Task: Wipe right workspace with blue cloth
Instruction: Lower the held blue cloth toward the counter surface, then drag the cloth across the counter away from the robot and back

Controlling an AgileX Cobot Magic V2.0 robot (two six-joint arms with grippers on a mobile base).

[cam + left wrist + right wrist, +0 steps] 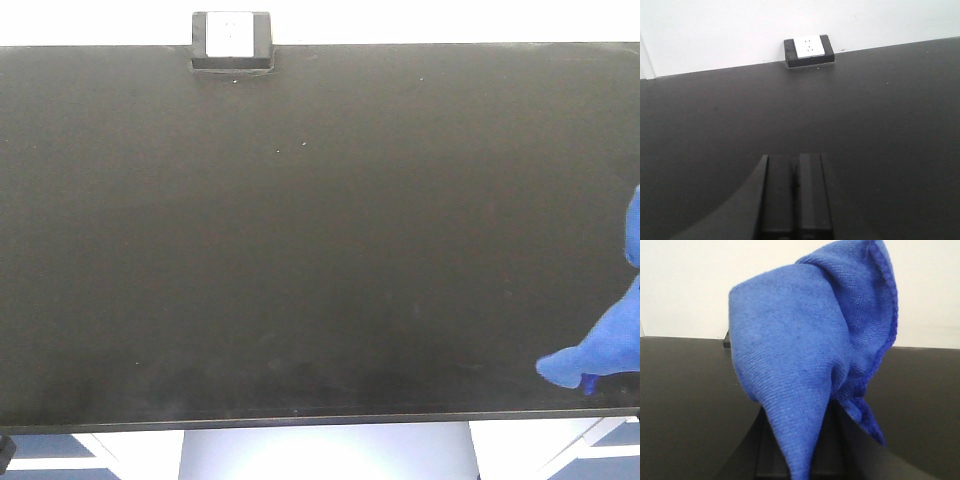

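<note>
The blue cloth (805,365) is pinched by its narrow gathered end in the right fingers (839,440), far right of the box (231,40) and toward the near edge of the black surface (300,250). It looks light, soft and floppy, so a grip through the thick folds, not the thin hem, should hold. The left fingers (810,195) are pressed together, empty, in front of the box.
</note>
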